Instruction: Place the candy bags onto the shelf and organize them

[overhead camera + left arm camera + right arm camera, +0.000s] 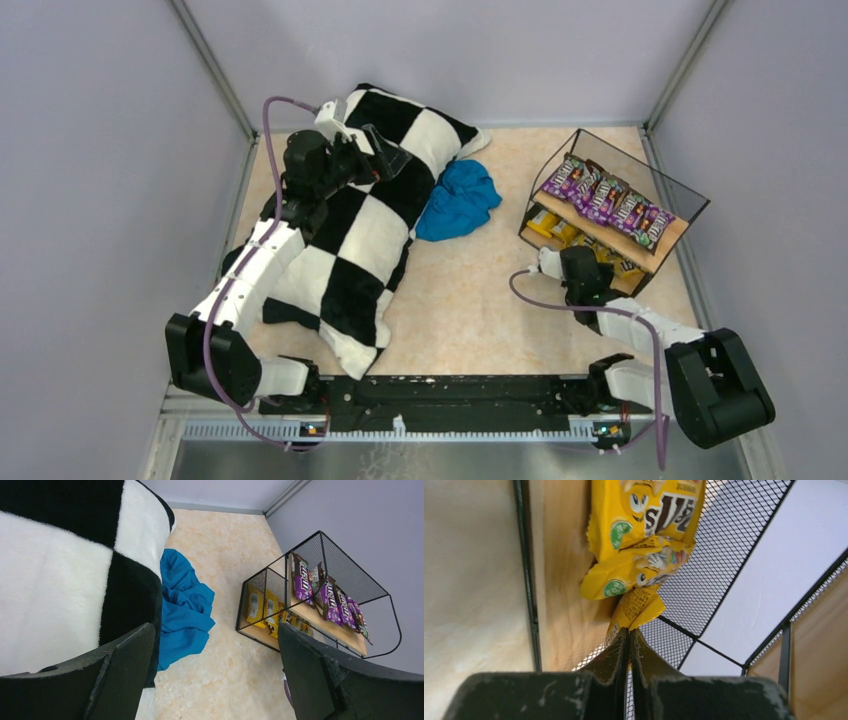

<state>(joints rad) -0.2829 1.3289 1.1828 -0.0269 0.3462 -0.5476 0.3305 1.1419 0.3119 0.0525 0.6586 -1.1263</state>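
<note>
**A:** Where are the candy bags?

**B:** Every one in view is on the shelf (pixel 650 185), a two-tier rack of wooden boards in a black wire frame, standing at the far right of the desk (pixel 470 300). A row of purple M&M's packets (pixel 606 202) lies side by side along the upper board. The yellow M&M's packets (pixel 556 228) sit on the lower board beneath them.

**A:** What is the right hand doing?

**B:** The right hand (pixel 630 642) reaches into the lower tier, close to the mesh wall. Its two fingers are clenched together on the end of one yellow bag, the pinched packet (pixel 636 605). That bag touches two other yellow ones, which overlap just beyond it on the wood.

**A:** And the left hand?

**B:** The left hand (pixel 390 158) hangs above a black-and-white checkered pillow (pixel 380 225) on the left side of the desk, well apart from the shelf. Its fingers are spread wide, released.

**A:** Anything between the two?

**B:** A crumpled blue cloth (pixel 182 605) lies on the desk just beside the pillow, between it and the shelf
</note>
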